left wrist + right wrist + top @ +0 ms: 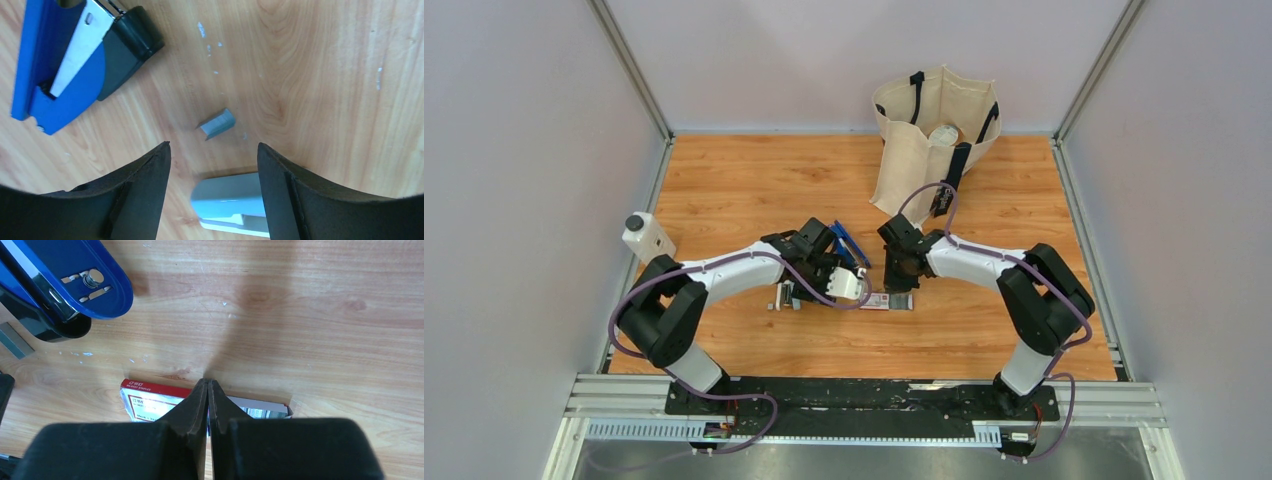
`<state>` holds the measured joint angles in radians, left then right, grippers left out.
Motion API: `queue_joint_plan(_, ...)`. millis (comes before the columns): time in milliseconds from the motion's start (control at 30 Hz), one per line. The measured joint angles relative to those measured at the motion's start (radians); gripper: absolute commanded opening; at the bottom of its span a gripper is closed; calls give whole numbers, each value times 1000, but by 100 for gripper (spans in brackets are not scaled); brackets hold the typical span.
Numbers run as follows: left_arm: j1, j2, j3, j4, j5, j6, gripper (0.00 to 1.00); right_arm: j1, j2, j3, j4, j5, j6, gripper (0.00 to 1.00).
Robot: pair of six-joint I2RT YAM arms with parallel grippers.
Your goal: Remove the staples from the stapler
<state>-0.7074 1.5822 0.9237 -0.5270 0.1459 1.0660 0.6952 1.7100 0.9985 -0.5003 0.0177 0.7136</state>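
The dark-blue stapler (65, 75) lies hinged open on the wood, its silver magazine and black end showing; it also shows in the top view (849, 245) and the right wrist view (70, 280). A short grey strip of staples (217, 123) lies loose on the table just beyond my left gripper (214, 150), which is open with nothing held. In the top view the left gripper (799, 290) points down just left of the stapler. My right gripper (207, 382) is shut, empty, above a red-and-white staple box (150, 400); in the top view it (896, 283) sits right of the stapler.
A pale grey oblong object (232, 200) lies on the table under the left fingers. A cream tote bag (934, 140) stands at the back. A small white bottle (646, 237) sits at the left edge. The staple box (889, 300) lies between the arms.
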Motion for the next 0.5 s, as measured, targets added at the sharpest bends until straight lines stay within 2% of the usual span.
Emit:
queue_joint_plan(267,-20,0,0,55,-23,126,74,-19,1,11,-38,0,-8,9)
queue_joint_plan(500,-25,0,-37,42,3,297,76,-90,-31,6,-50,-3,-25,10)
